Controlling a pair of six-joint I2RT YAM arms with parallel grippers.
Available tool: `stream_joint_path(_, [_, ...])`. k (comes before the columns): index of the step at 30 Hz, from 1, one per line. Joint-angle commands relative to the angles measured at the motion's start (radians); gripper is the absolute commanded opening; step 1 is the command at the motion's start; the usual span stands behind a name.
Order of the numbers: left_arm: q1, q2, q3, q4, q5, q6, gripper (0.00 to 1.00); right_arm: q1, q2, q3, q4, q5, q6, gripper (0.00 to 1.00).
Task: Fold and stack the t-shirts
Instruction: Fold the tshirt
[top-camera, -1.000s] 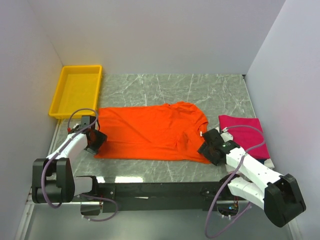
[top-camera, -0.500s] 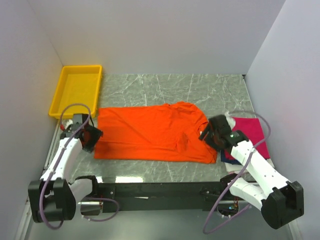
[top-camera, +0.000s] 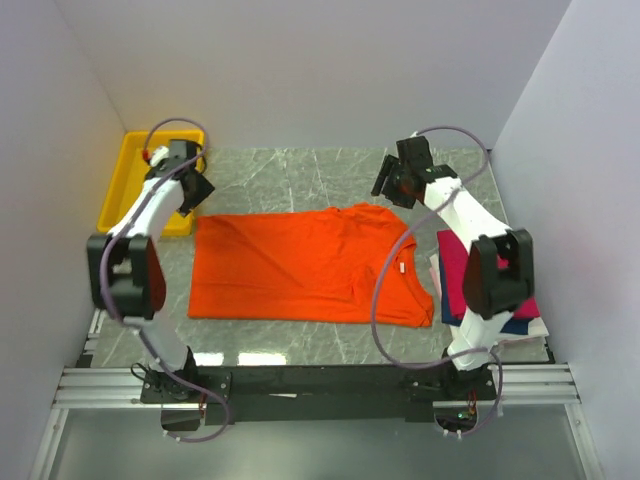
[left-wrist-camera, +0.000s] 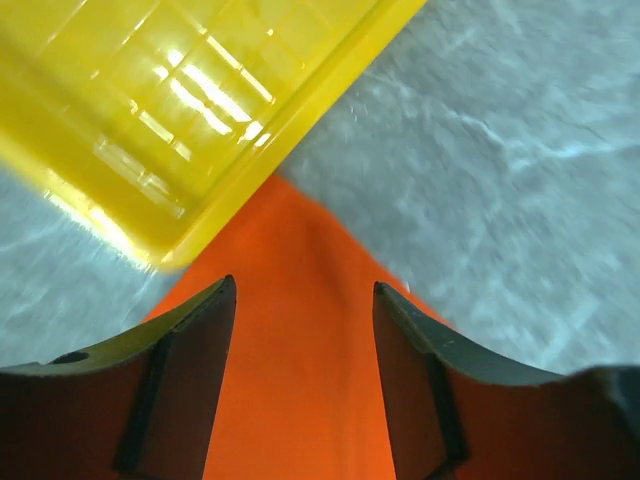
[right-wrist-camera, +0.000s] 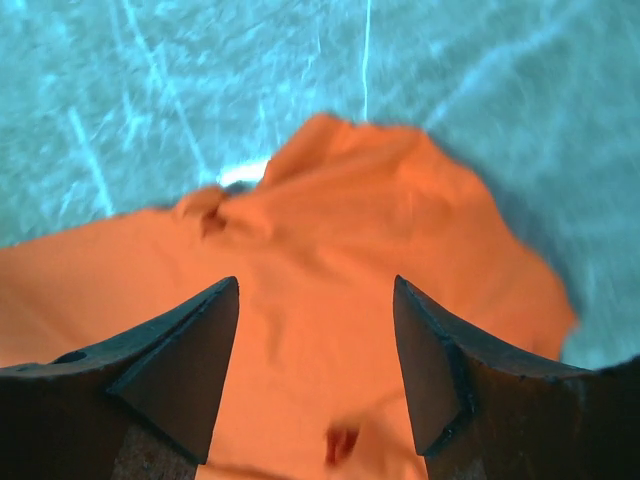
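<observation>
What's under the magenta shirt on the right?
A navy blue shirt and a white edge peek out beneath the magenta shirt at the near side. The right arm covers most of them, so anything else underneath is hidden.

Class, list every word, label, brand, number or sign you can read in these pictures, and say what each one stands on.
No text can be read in any view.
On the bright orange cloth t-shirt, the small white neck tag: too small to read.
On the yellow plastic tray: no lettering visible.
</observation>
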Motion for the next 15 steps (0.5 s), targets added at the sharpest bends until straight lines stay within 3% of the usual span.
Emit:
stream_joint_path(1, [-0.029, 0.135, 0.151, -0.075, -0.152, 0.013, 0.62, -0.013, 0.09, 0.12, 0.006, -0.05, -0.064, 0.69])
stream_joint_path(6, [-0.064, 0.31, 0.309, -0.156, -0.229, -0.056, 0.6, -0.03, 0.156, 0.168, 0.007, -0.053, -0.071, 0.69])
stream_joint_path(15, [-0.067, 0.443, 0.349, -0.224, -0.263, -0.169, 0.53, -0.075, 0.149, 0.116, 0.03, -0.057, -0.085, 0.69])
